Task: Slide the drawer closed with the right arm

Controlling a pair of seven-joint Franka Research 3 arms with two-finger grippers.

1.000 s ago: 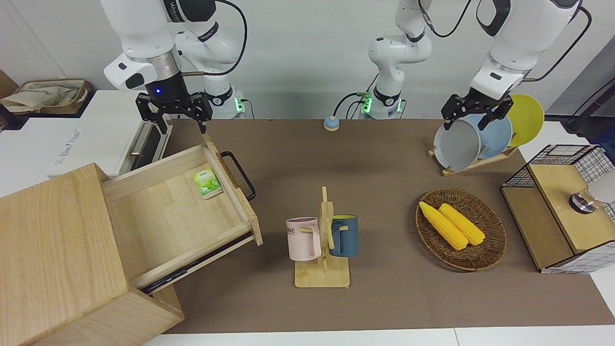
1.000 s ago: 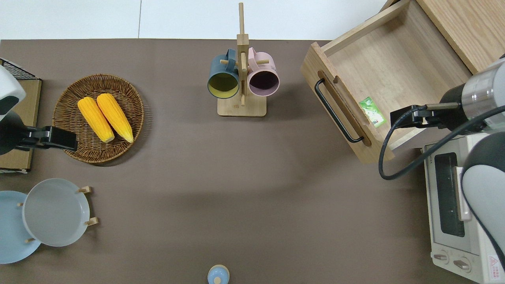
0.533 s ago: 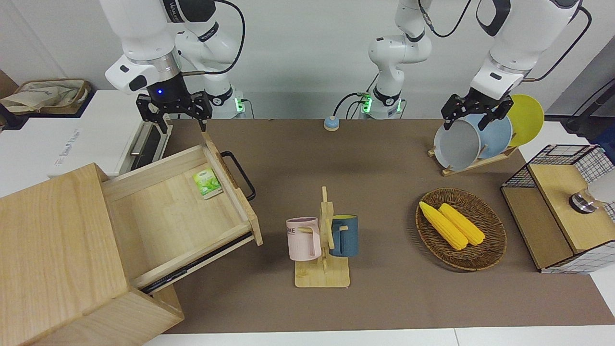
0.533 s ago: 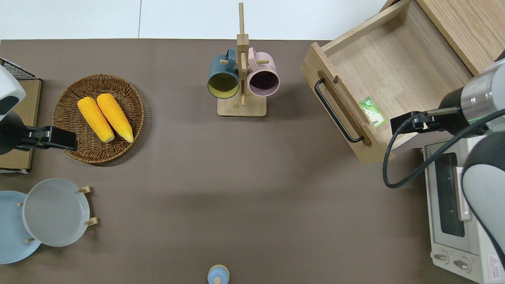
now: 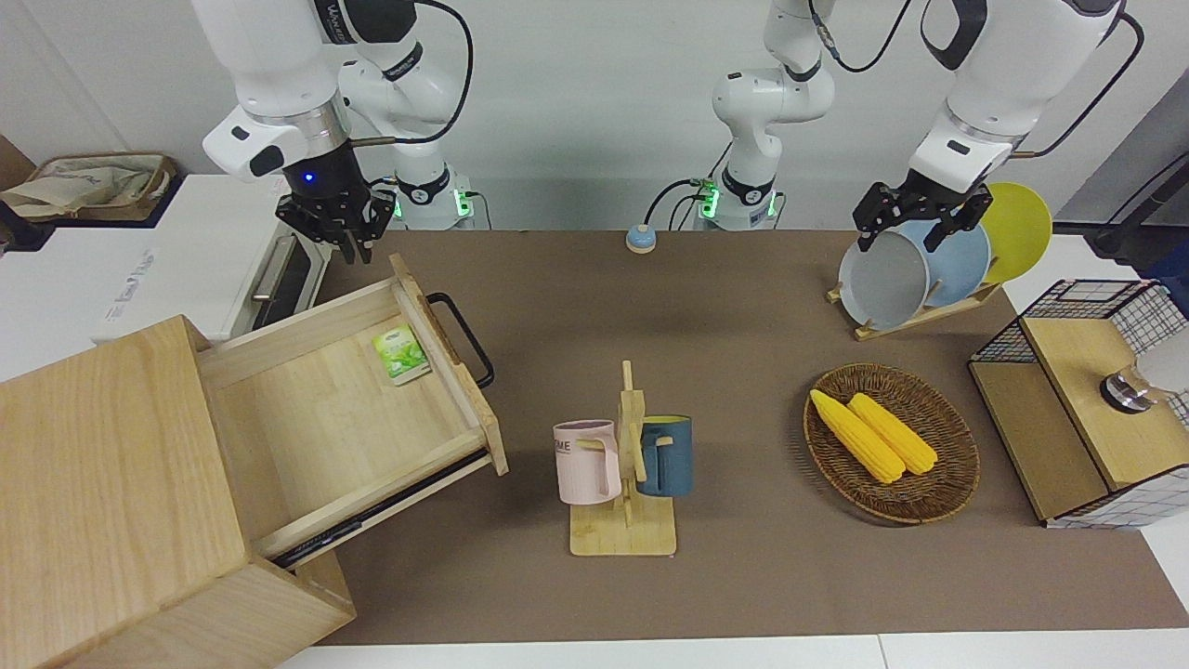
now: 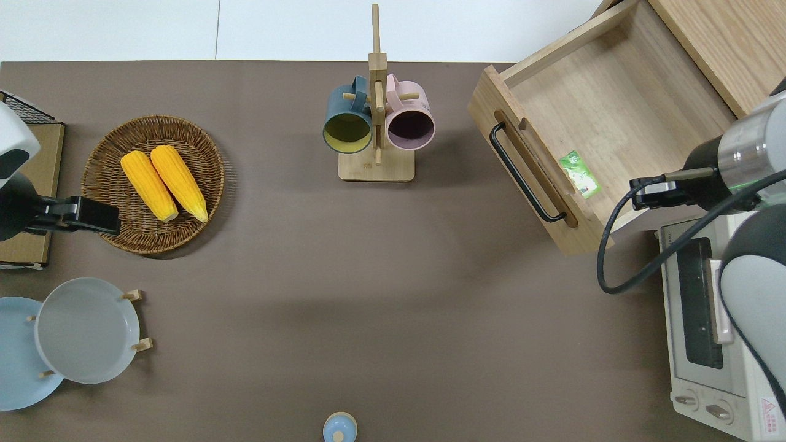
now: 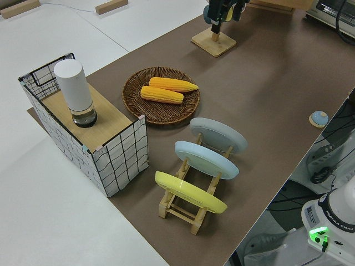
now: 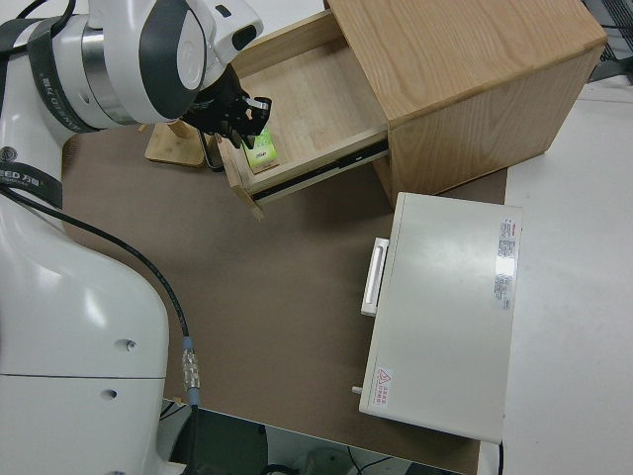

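The drawer (image 5: 344, 409) stands pulled far out of the light-wood cabinet (image 5: 102, 502), its black loop handle (image 5: 462, 339) facing the table's middle. A small green packet (image 5: 401, 355) lies in it by the front panel. My right gripper (image 5: 349, 243) hangs with its fingers together, empty, over the drawer's side wall nearest the robots, by the oven's corner. The overhead view shows the right gripper (image 6: 642, 193) close to the packet (image 6: 579, 174) and apart from the handle (image 6: 525, 172). The right side view shows the right gripper (image 8: 242, 119) above the drawer (image 8: 307, 99). My left arm is parked, its gripper (image 5: 918, 221) open.
A white oven (image 6: 706, 319) stands beside the drawer, nearer to the robots. A mug rack (image 5: 624, 465) with two mugs stands mid-table. A wicker basket (image 5: 957, 465) with two corn cobs, a plate rack (image 5: 920, 269) and a wire crate (image 5: 1087, 400) are toward the left arm's end.
My right gripper's fingers, spread wide a second ago, have come together. The gripper has drawn back a little toward the robots and the oven. The drawer has not moved.
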